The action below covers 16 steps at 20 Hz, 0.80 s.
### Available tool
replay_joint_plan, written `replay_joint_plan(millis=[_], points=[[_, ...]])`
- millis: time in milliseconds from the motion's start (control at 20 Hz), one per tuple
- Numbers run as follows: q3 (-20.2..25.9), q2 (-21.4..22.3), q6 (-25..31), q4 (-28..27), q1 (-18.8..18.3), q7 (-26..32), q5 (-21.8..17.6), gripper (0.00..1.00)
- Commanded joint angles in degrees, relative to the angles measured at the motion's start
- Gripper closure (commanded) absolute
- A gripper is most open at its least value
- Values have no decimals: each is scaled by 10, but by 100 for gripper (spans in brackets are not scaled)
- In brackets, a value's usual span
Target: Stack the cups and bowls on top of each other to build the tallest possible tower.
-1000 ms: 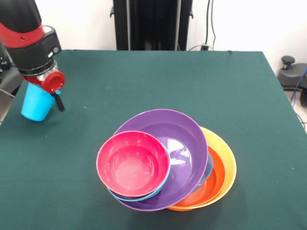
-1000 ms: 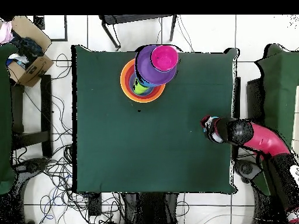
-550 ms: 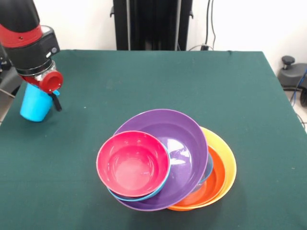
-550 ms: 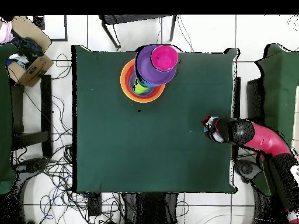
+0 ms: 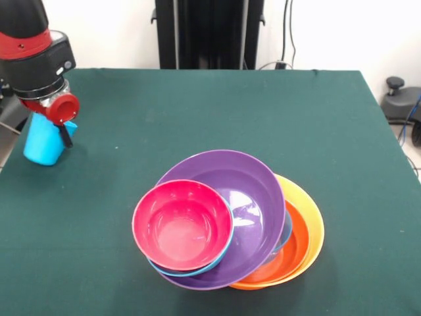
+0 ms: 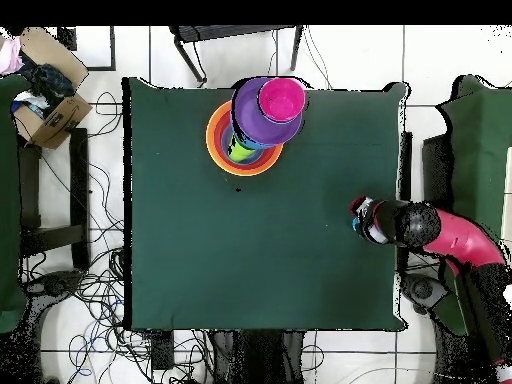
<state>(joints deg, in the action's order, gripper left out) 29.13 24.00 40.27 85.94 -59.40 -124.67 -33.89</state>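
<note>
The tower stands near the front edge of the table in the front view. A pink-red bowl (image 5: 183, 225) sits on top, off-centre, in a blue bowl (image 5: 197, 268). Under them lie a purple bowl (image 5: 253, 191) and orange and yellow bowls (image 5: 304, 240). From overhead, a lime green patch (image 6: 238, 151) shows beneath the purple bowl (image 6: 255, 122). At the far left of the table my gripper (image 5: 49, 135) is shut on a light blue cup (image 5: 39, 145), held tilted close to the table's edge. One black finger (image 5: 66, 135) shows beside the cup. The gripper (image 6: 362, 222) also shows overhead.
The green table (image 5: 197, 112) ends just left of the cup in the front view. Overhead, a cardboard box (image 6: 45, 90) and loose cables (image 6: 95, 300) lie on the floor beside the table.
My gripper has moved a little to the left in the front view, toward the table's edge, carrying the light blue cup. The tower has not moved.
</note>
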Motion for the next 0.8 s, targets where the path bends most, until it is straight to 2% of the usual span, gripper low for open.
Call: replay_joint_plan(millis=[50,350,400,550,800], points=[[2,-22,-19,0,40,104,-55,100],[28,56,37,26,38,96,3,100],[39,92,65,34,41,91,28,100],[47,129,99,36,51,80,58,100],[48,152,128,9,74,67,88,100]])
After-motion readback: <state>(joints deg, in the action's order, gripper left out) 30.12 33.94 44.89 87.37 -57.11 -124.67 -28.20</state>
